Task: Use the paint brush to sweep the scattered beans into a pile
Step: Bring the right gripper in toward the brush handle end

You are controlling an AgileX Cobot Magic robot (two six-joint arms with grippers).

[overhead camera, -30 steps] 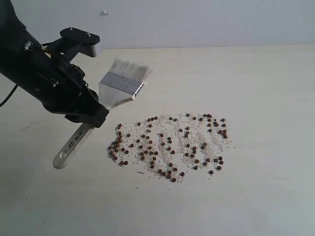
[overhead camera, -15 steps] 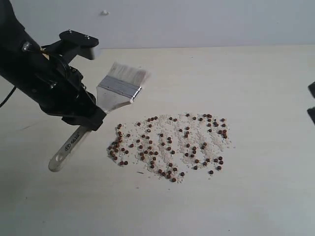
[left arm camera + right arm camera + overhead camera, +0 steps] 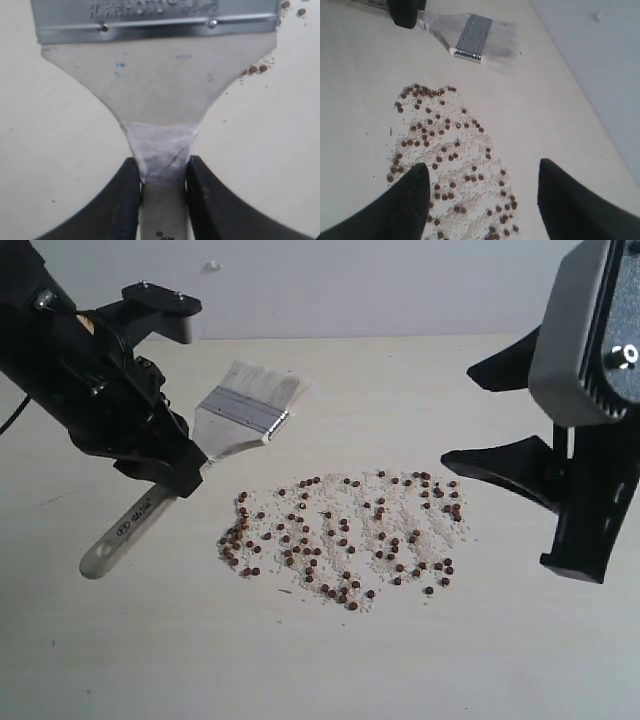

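Pinching the flat paint brush (image 3: 240, 412) by its pale wooden handle, left jaws; right jaws gape wide near tiny round reddish beans (image 3: 345, 540).

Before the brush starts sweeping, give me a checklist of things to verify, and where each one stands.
1. Brush grip: left pincer is shut on the paint brush at the handle's neck: ok.
2. Bristles clear of the beans: ok, the brush is apart from them, off the spread's left end.
3. Beans gathered into one tight pile: not ok, they are loosely spread.
4. Right pincer open and holding nothing: ok.
5. Sweep path free: ok; the right pincer hangs by the spread's right end but well above the table.
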